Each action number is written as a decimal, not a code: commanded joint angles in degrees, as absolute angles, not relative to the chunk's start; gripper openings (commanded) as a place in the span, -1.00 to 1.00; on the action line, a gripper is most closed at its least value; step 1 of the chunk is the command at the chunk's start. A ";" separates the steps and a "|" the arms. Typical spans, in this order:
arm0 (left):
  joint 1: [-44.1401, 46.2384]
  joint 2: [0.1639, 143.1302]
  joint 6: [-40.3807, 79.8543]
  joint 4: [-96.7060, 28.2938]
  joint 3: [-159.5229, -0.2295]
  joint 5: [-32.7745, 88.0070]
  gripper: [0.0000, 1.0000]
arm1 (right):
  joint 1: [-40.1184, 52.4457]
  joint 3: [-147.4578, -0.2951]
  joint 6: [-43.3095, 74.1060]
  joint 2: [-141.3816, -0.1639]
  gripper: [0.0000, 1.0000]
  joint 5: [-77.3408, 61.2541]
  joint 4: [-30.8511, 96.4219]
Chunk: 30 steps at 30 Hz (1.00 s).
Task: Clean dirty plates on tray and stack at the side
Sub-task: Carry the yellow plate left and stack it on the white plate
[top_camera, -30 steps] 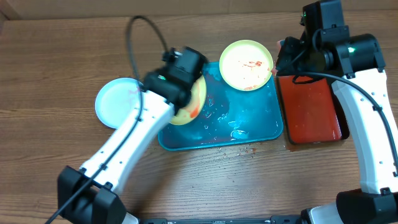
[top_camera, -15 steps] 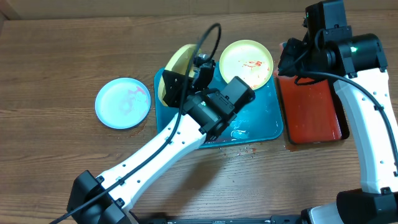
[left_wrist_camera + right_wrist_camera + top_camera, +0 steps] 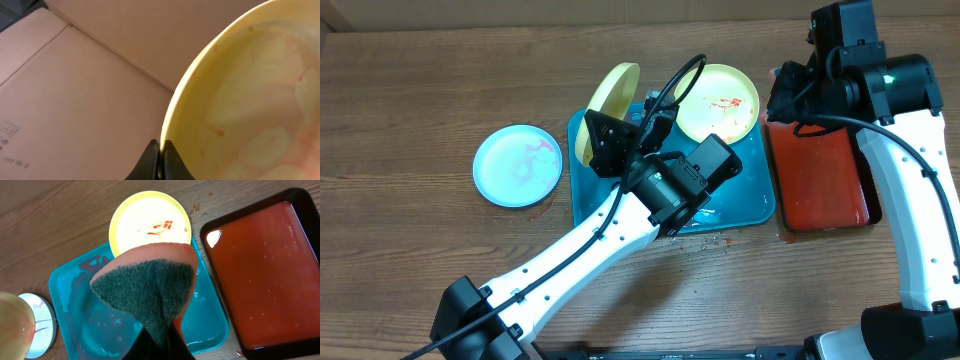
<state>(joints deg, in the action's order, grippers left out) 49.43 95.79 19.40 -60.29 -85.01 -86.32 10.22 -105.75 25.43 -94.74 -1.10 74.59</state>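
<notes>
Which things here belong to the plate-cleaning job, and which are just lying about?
Job: tilted yellow-green plate in left gripper; sauce-smeared yellow-green plate; light blue plate; turquoise tray; scouring sponge in right gripper.
Lying about: red tray; cardboard.

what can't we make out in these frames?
- Overhead: right hand and its sponge mostly hidden under that arm's wrist.
- Overhead: middle of the tray covered by the left arm.
- Left wrist: held plate cut off by the frame edges; left hand barely shows.
- Right wrist: sponge hides the tray's centre.
</notes>
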 commanded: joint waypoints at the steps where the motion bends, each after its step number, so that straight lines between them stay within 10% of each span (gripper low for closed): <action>1: 49.41 94.72 21.23 -61.06 -86.32 -79.64 -0.92 | 10.00 -106.24 25.08 -93.27 -0.92 -0.67 74.26; 10: 39.92 94.08 22.72 -64.47 -86.35 -42.70 -0.91 | 10.00 -106.24 25.08 -93.27 -0.92 -0.69 74.28; 20: 5.08 91.44 19.07 -61.91 -86.35 -3.11 -0.92 | 10.00 -106.24 25.08 -93.27 -0.92 -0.69 74.28; 30: -21.98 103.42 17.32 -61.63 -86.30 8.62 -0.92 | 10.00 -106.24 25.08 -93.27 -0.92 -0.71 73.91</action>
